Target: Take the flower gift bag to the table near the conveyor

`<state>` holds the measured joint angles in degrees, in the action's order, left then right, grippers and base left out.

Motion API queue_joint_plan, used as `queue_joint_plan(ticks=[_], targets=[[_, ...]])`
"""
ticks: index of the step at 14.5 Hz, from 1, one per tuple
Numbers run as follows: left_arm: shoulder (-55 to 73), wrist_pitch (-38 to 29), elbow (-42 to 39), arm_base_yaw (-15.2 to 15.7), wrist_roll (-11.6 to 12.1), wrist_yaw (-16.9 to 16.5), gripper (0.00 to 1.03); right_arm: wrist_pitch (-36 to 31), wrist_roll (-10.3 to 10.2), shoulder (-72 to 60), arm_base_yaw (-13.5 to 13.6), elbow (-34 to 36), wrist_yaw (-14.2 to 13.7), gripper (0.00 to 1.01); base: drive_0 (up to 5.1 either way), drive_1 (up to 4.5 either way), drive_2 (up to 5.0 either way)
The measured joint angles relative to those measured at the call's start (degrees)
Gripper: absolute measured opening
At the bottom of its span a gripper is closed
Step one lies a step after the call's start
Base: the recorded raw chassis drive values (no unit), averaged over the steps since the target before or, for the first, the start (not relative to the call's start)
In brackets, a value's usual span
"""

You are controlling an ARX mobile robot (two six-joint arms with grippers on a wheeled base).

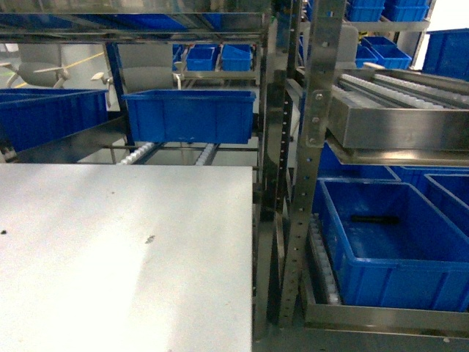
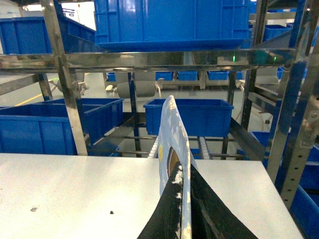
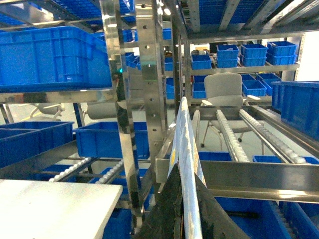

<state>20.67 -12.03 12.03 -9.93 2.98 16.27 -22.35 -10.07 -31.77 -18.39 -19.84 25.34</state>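
While neither arm shows in the head view, each wrist view shows black jaws closed on a thin edge of the flower gift bag (image 2: 174,149): the left gripper (image 2: 182,209) holds it above the white worktop (image 2: 75,194), the right gripper (image 3: 183,209) beside the worktop, before the conveyor (image 3: 232,134) and blue bins (image 1: 189,114).
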Motion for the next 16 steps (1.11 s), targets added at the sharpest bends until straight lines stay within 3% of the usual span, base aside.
queue_joint_plan(ticks=[16], targets=[[0.0, 0.0, 0.0, 0.0, 0.0, 0.0, 0.02, 0.1, 0.0, 0.0, 0.0, 0.0, 0.0, 0.02, -4.9, 2.44, 2.4]])
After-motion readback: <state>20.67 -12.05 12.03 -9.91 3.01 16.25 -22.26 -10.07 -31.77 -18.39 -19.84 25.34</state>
